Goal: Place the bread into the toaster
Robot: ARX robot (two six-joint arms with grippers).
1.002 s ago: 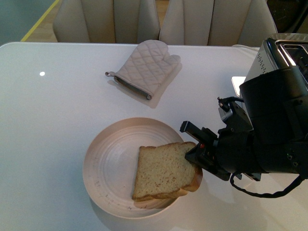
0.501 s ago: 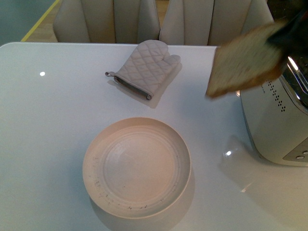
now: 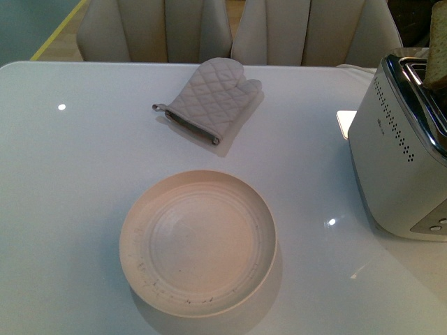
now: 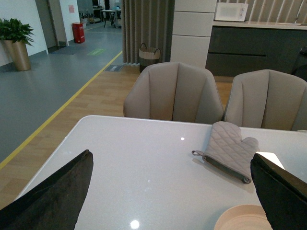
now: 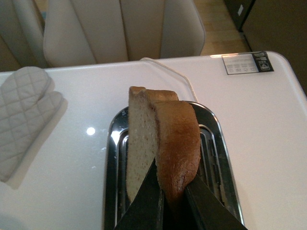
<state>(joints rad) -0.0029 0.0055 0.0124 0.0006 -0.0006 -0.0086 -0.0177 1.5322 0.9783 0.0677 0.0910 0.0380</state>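
Pinched narrow between the black fingers of the right gripper [image 5: 172,175]: the thick tan speckled bread slice with golden-brown crust [image 5: 160,127], gripped at the crust edge and stood on edge, probably to line it up with a slot. Directly under it, the boxy silver-white toaster with shiny chrome slotted top [image 5: 113,163]; lower edge of the slice still in the air above the slots. Not released yet, so judged pre-insertion; needs a straight drop, otherwise risk of snagging on the chrome rim. In front view, only a sliver of bread [image 3: 438,43] above the toaster [image 3: 394,160], far right on the glossy white table [image 3: 84,181]. Spread wide and holding nothing, the left gripper [image 4: 171,158], facing out over the table, toaster not in its view. Versus half a second back: then tilted, in the air beside the toaster; now vertical above the slots. Round cream ceramic plate [image 3: 199,244] bare both times, quilted grey oven mitt [image 3: 213,98] unmoved.
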